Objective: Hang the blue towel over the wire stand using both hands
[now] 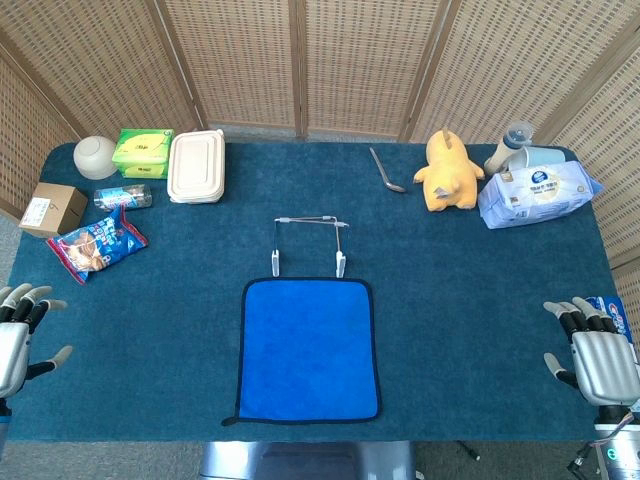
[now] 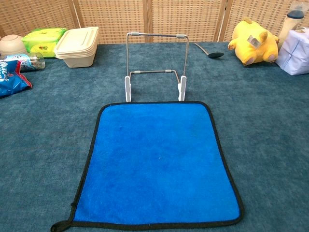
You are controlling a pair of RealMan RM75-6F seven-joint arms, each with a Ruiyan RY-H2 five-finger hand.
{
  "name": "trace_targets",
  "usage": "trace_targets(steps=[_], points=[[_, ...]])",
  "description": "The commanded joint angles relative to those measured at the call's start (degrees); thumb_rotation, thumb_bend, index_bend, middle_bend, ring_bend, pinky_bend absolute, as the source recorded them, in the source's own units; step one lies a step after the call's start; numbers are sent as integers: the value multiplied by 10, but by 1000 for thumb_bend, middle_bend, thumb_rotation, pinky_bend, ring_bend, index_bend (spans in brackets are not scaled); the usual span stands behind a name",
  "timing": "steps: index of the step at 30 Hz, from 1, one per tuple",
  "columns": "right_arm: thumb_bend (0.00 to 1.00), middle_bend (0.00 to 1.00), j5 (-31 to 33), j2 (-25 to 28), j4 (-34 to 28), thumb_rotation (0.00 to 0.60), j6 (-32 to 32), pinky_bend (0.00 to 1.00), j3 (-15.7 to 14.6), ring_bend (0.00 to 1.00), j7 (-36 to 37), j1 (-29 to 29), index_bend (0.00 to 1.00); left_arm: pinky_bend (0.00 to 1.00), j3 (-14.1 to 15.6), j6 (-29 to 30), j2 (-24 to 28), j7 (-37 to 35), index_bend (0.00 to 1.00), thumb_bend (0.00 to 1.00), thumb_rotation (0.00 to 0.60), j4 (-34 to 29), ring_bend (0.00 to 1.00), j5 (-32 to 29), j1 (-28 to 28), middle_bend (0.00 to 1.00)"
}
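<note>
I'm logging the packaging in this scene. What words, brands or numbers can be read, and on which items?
None can be read with certainty.
Blue snack bag: print too blurred.
Green packet: print too small.
Wipes pack: blue label, text unreadable.
Cardboard box: white label, text unreadable.
Small bottle: label too small.

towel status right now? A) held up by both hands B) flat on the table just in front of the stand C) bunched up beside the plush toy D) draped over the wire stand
B: the blue towel lies spread flat on the table, its far edge just in front of the feet of the wire stand; the left hand and right hand are out at the table's sides, touching nothing.
</note>
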Motion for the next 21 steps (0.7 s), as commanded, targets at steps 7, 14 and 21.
trace_targets(steps=[7, 14, 21], points=[[223, 273, 0, -4, 7, 600, -4, 246, -3, 166, 5, 0, 229, 105, 3, -9, -3, 1, 347, 235, 600, 5, 169, 0, -2, 244], [224, 273, -5, -9, 13, 600, -3, 246, -3, 166, 13, 1, 229, 106, 1, 0, -2, -5, 347, 235, 600, 6, 171, 6, 0, 249], [223, 277, -12, -11, 20, 600, -7, 246, 0, 166, 21, 8, 233, 122, -1, 5, -5, -9, 348, 236, 600, 15, 199, 23, -5, 274]])
